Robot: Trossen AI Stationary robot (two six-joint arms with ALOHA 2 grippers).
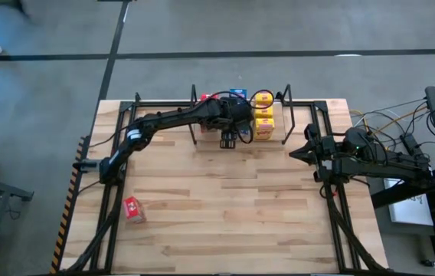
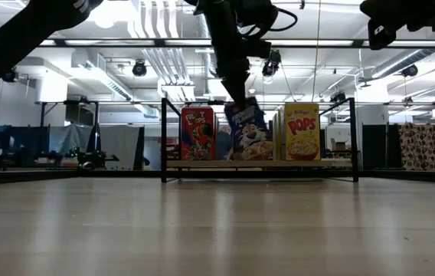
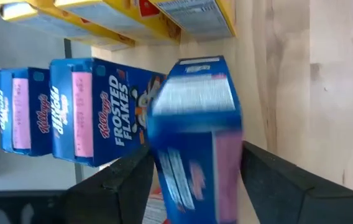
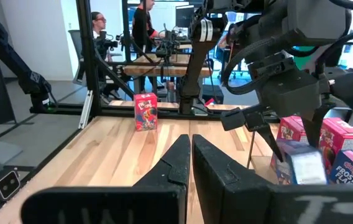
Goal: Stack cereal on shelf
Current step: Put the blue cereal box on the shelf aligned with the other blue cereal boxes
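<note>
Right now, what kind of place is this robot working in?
Probably a robotics lab or workshop: a bare wooden table on a concrete floor, exposed ceiling ducts, and more workbenches with people behind.

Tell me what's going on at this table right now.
The left gripper holds a blue cereal box tilted at the shelf, beside the blue, red and yellow boxes already standing there. One red box still lies out on the table. The right gripper waits shut at the table's right side.
</note>
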